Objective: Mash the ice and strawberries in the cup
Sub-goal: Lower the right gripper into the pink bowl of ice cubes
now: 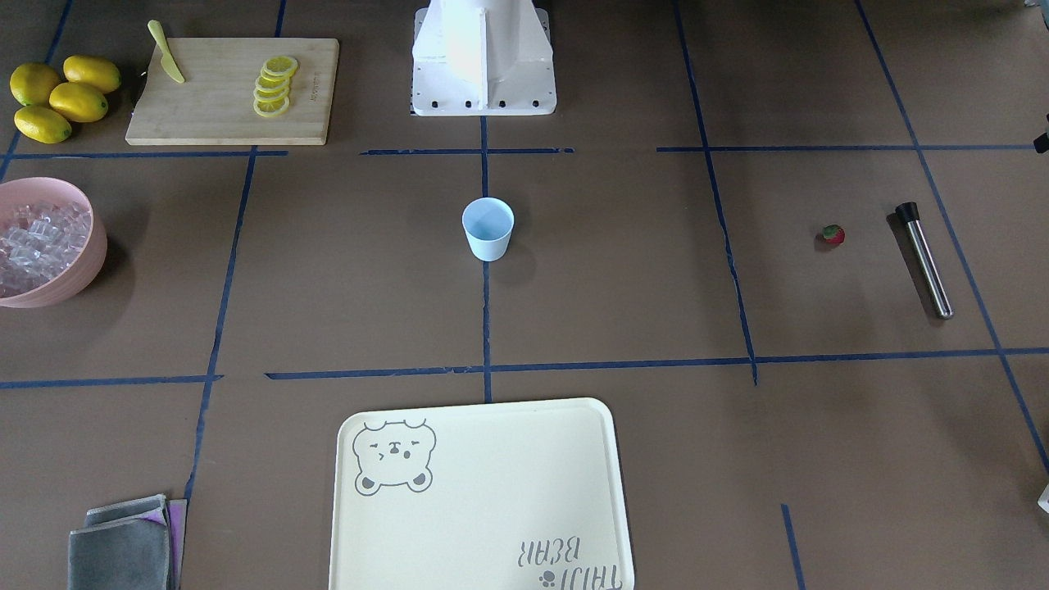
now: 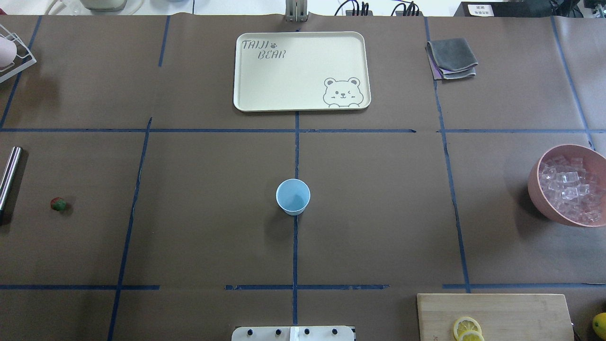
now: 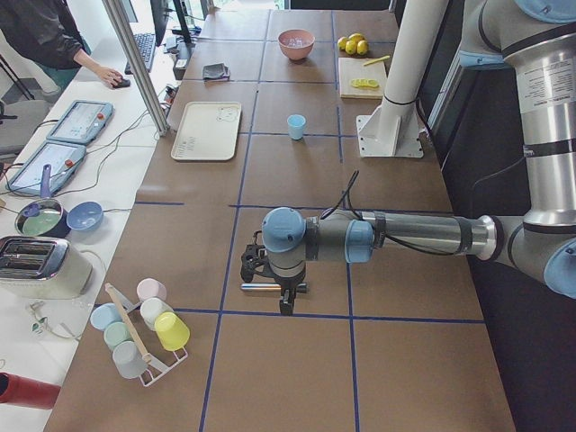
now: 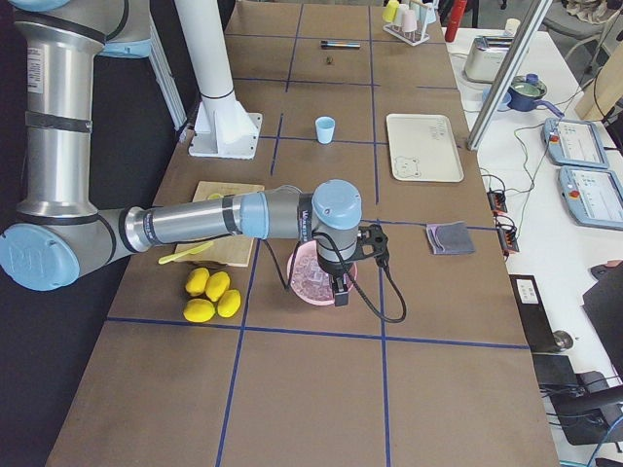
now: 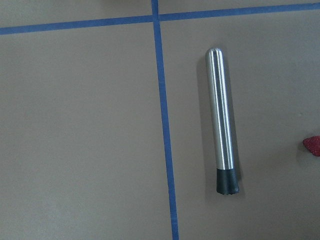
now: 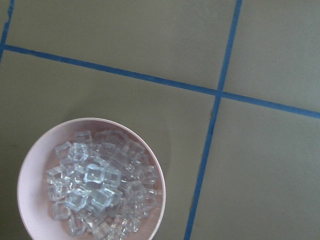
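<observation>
The pale-blue cup (image 2: 293, 196) stands upright and empty at the table's centre. Ice (image 6: 97, 187) fills a pink bowl (image 2: 537, 187) on the robot's right. One red strawberry (image 1: 833, 235) lies on the robot's left, next to a steel muddler (image 5: 222, 120) with a black tip. My left gripper (image 3: 268, 286) hovers above the muddler and shows only in the exterior left view. My right gripper (image 4: 339, 290) hangs over the ice bowl and shows only in the exterior right view. I cannot tell whether either is open or shut. No fingers show in either wrist view.
A wooden cutting board (image 1: 213, 106) bears lemon slices (image 1: 274, 84) and a yellow knife (image 1: 167, 52), with whole lemons (image 1: 61, 97) beside it. A cream tray (image 2: 265, 80) and folded grey cloths (image 2: 452, 58) lie on the far side. The white robot base (image 1: 483, 57) stands behind the cup.
</observation>
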Tool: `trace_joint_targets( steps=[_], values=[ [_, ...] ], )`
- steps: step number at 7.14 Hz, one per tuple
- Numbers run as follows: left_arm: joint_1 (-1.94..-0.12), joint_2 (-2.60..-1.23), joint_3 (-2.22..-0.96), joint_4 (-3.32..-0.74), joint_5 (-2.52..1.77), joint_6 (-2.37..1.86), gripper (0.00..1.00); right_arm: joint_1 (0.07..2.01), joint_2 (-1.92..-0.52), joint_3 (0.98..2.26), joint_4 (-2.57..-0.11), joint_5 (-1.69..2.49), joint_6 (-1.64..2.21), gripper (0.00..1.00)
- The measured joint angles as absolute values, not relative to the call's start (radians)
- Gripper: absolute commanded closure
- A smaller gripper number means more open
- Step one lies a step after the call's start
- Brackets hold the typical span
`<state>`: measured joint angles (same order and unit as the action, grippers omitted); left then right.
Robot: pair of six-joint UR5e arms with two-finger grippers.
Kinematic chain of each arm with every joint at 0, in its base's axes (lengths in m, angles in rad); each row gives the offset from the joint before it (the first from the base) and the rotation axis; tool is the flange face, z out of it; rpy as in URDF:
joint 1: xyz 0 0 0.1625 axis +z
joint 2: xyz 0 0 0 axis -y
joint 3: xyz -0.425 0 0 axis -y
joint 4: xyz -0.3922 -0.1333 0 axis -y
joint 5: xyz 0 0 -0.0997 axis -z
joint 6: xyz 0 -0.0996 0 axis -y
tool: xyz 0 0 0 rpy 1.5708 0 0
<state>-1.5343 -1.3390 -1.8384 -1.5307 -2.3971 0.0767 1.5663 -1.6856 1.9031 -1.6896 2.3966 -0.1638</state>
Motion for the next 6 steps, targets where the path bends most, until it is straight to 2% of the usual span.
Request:
trace_joint_targets(
  steps=[4, 6],
  values=[
    [-1.534, -1.338, -1.839, -1.531, -2.398, 0.077, 0.00, 1.327, -1.693, 1.933, -1.479, 2.343, 0.257, 0.01],
    [-1.534, -1.338, -1.838, -1.530, -2.398, 0.077, 0.00, 1.215, -1.701, 1.910, -1.375, 2.261, 0.399, 0.05]
  ],
)
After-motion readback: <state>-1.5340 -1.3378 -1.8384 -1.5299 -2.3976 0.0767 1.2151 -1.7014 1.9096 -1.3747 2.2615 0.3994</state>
